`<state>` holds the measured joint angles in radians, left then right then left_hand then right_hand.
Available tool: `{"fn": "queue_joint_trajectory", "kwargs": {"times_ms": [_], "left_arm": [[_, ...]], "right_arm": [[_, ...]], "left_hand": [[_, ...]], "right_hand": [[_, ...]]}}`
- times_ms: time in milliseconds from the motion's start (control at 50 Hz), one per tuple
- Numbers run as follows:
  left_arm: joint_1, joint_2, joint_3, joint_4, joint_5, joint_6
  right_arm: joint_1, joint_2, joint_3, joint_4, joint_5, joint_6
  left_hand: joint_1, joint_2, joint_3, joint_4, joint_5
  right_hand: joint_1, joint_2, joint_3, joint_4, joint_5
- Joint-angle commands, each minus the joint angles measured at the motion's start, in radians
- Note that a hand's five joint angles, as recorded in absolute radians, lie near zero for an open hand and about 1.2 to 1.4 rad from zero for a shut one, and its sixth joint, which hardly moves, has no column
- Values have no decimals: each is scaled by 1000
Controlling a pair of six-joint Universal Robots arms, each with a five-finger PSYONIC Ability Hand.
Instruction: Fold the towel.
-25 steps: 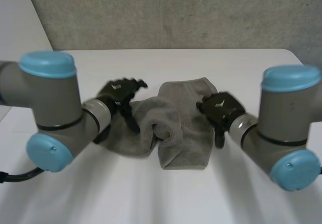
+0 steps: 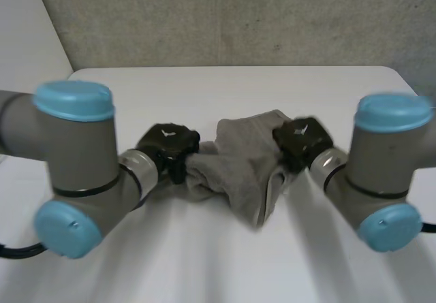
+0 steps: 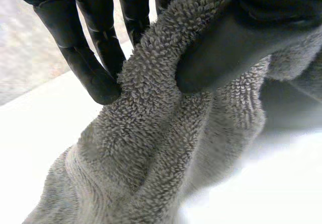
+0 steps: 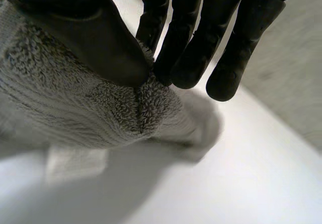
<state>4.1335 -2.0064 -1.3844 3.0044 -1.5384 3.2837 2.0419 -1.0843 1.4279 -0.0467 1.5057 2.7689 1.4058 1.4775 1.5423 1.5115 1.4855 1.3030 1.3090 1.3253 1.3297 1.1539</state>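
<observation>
the grey terry towel [image 2: 238,163] is bunched up and hangs between the two hands, above the white table [image 2: 218,269]. its cloth has thick loops, and a flatter woven band runs near the edge by the right hand [image 2: 303,138]. the left hand [image 2: 167,143] pinches a fold at one end between the thumb and the fingers [image 3: 85,53]. the right hand pinches the other end, a hemmed fold, between thumb and fingers [image 4: 183,48]. the lowest part droops below the right hand; i cannot tell if it touches the table. a rough grey wall [image 2: 238,17] stands beyond both hands. the left arm [image 2: 75,153] and the right arm [image 2: 385,173] cover the table behind each hand. the folds hide the towel's real outline.
</observation>
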Motion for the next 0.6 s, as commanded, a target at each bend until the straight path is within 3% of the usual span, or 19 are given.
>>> {"fn": "queue_joint_trajectory", "kwargs": {"times_ms": [20, 60, 100, 300, 340, 360, 400, 460, 600], "left_arm": [[-30, 274, -252, 14, -19, -108], [-32, 316, -324, 34, -17, -111], [-42, 377, -457, 97, -9, -110], [-62, 409, -599, 166, 69, -107], [-59, 409, -591, 165, 75, -108], [-58, 413, -575, 165, 76, -108], [-56, 425, -556, 165, 75, -108], [-52, 457, -509, 168, 76, -108], [-15, 448, -380, 176, 77, -107]], "right_arm": [[-57, -98, -27, 28, -38, 17], [-57, -98, -40, 40, -47, 14], [-57, -95, -52, 54, -48, 14], [-35, 64, -141, 107, -22, 3], [-28, 67, -153, 140, 10, -14], [-28, 67, -153, 140, 10, -14], [-26, 41, -159, 163, 45, -18], [-31, 12, -149, 168, 51, -20], [-51, -208, -19, 176, 36, -37]], "left_hand": [[-10, -81, -146, -115, -264], [-10, -81, -146, -115, -264], [-301, -373, -438, -407, -555], [-854, -926, -991, -960, -1108], [-863, -935, -1000, -969, -1118], [-869, -941, -1006, -975, -1124], [-893, -964, -1029, -998, -1147], [-960, -1032, -1097, -1066, -1214], [-957, -1029, -1094, -1063, -1212]], "right_hand": [[93, 87, 71, 67, 68], [93, 87, 71, 67, 68], [93, 87, 71, 67, 68], [93, 87, 71, 67, 68], [-727, -733, -749, -753, -752], [-731, -737, -753, -757, -756], [-1128, -1135, -1151, -1155, -1154], [-1128, -1135, -1151, -1155, -1154], [-1128, -1135, -1151, -1155, -1154]]}}
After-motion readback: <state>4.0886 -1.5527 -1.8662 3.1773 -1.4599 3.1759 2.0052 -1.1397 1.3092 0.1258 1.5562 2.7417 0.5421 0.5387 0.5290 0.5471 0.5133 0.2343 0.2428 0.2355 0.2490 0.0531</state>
